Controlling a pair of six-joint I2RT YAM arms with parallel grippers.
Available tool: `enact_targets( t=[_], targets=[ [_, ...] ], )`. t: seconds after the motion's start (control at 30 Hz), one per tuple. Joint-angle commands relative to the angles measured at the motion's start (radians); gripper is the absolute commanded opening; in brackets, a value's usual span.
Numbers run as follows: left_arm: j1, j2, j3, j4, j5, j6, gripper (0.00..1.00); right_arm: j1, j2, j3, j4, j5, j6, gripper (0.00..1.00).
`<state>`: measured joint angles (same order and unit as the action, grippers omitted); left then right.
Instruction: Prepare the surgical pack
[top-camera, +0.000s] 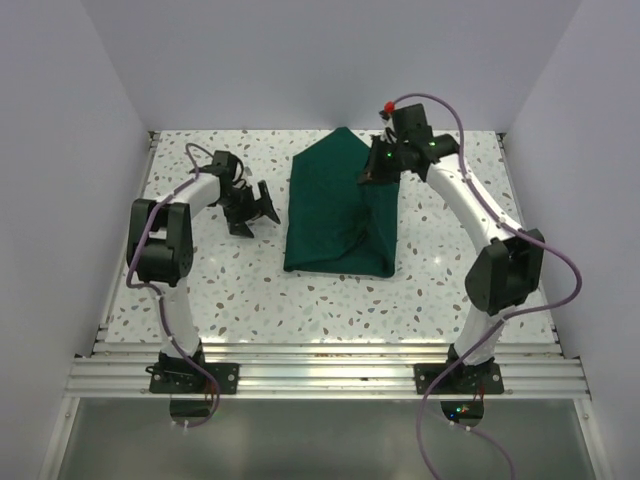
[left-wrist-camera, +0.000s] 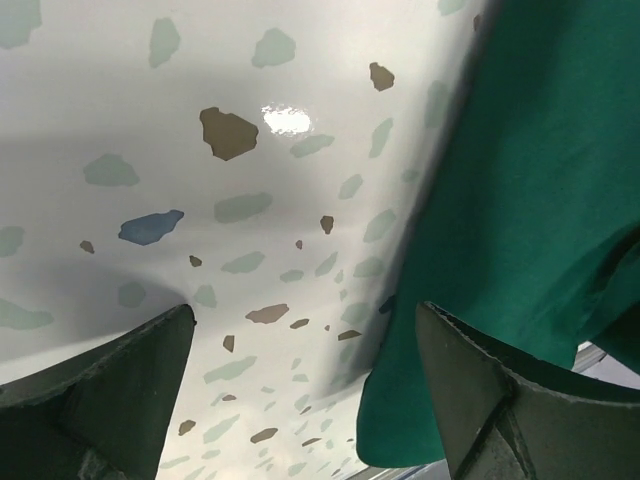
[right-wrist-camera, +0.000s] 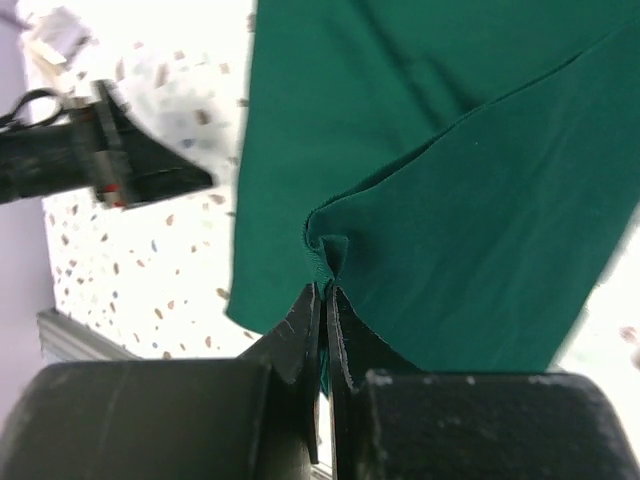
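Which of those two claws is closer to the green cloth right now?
The right. The right gripper is shut on a fold of the green cloth; the left gripper hangs open beside its left edge, holding nothing.

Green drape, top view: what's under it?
Only the speckled tabletop shows around the green drape. The fabric is folded in layers, and the right claw is shut on a fold of it. Whatever lies beneath or between the layers is covered; cannot tell.
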<state>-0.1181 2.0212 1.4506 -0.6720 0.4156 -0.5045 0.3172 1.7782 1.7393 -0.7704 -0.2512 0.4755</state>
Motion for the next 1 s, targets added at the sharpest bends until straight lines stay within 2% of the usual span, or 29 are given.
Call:
enact_targets(
  t=[0.0,0.3,0.97],
  targets=[
    [-0.012,0.007,0.001,-0.005,0.008,0.012,0.95,0.087,0.067,0.136,0.022,0.015,0.041,0.0],
    [-0.071,0.013,-0.027,0.023,0.003,-0.035,0.9,0.213,0.236,0.313,0.054,-0.006,0.078,0.0],
    [-0.106,0.034,-0.055,0.074,0.042,-0.111,0.9,0.338,0.46,0.342,0.099,-0.042,0.081,0.0]
  ],
)
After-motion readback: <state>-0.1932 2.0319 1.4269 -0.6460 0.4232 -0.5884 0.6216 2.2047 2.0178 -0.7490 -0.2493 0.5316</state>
